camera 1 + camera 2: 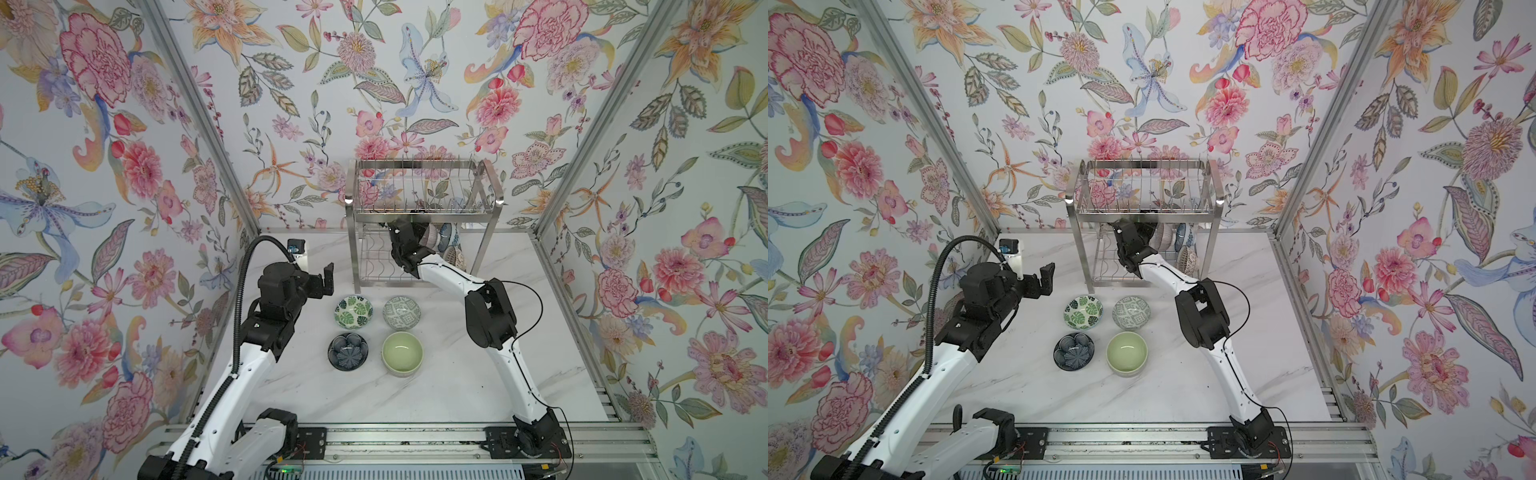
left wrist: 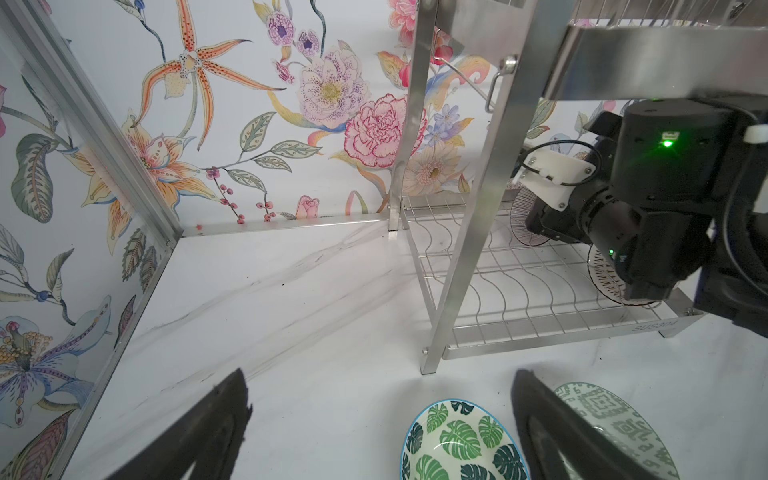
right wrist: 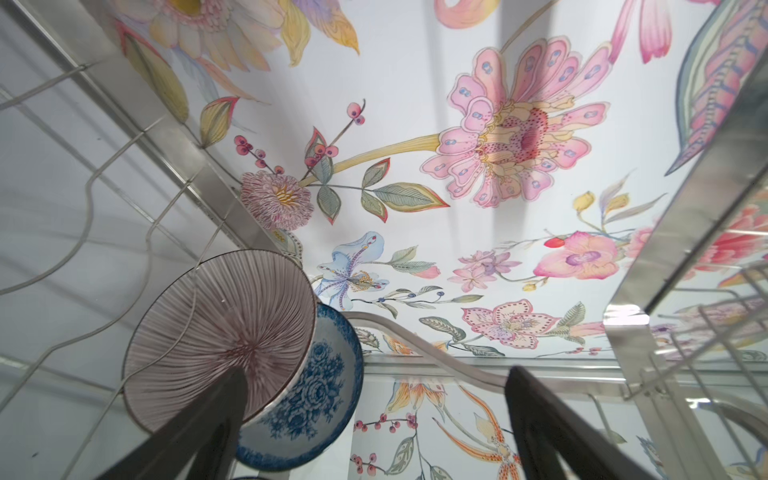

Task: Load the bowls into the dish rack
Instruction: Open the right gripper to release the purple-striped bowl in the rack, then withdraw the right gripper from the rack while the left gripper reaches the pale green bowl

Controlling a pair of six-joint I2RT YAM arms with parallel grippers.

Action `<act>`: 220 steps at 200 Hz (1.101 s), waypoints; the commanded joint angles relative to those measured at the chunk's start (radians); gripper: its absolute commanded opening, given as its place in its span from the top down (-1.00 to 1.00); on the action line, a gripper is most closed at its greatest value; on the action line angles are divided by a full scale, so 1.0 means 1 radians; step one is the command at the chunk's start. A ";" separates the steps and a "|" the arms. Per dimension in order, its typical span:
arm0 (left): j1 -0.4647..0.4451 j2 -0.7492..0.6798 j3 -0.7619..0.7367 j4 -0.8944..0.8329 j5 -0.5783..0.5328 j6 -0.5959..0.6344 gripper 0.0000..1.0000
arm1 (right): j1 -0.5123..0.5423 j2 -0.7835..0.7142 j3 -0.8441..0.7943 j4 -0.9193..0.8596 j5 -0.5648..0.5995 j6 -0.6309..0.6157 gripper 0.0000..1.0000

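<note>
Surroundings: floral wallpaper [image 1: 291, 104] on three sides of a white marble table [image 1: 436, 399].
Dish rack [image 1: 419, 210]: stands at the middle of the table's far edge; its upper basket holds nothing that shows.
Lower shelf: a ribbed bowl [image 3: 220, 332], a blue floral bowl [image 3: 320, 395] and a brown lattice bowl [image 1: 457, 258] stand on edge toward its right end. The ribbed one is against the blue floral one.
Table's middle: four bowls sit upright in a square just in front of the rack. The leaf-print bowl [image 1: 353, 311] and geometric bowl [image 1: 401, 313] are farther back; the dark flower bowl [image 1: 348, 351] and green bowl [image 1: 402, 353] are nearer.
Right gripper [image 3: 376, 372]: inside the lower tier with its fingers spread wide and nothing between them. One finger is at the ribbed bowl's face; contact cannot be told.
Left gripper [image 2: 380, 378]: spread wide and empty, above the table just left of the leaf-print bowl.
</note>
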 commanded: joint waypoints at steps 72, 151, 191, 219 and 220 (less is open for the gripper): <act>0.013 -0.017 0.017 -0.062 0.001 -0.017 -0.98 | 0.079 -0.355 -0.498 0.158 -0.139 0.164 -0.99; -0.080 -0.015 0.025 -0.154 -0.057 -0.015 -0.98 | 0.148 -0.666 -0.842 0.170 -0.259 0.276 -0.98; -0.232 0.031 0.055 -0.205 -0.119 -0.018 -0.98 | 0.149 -0.874 -0.944 0.036 -0.318 0.444 -0.98; -0.268 0.066 0.033 -0.207 -0.115 -0.043 -0.99 | 0.138 -1.013 -0.998 -0.061 -0.416 0.577 -0.99; -0.269 0.067 0.032 -0.206 -0.115 -0.044 -0.99 | 0.138 -1.016 -1.001 -0.064 -0.421 0.583 -0.98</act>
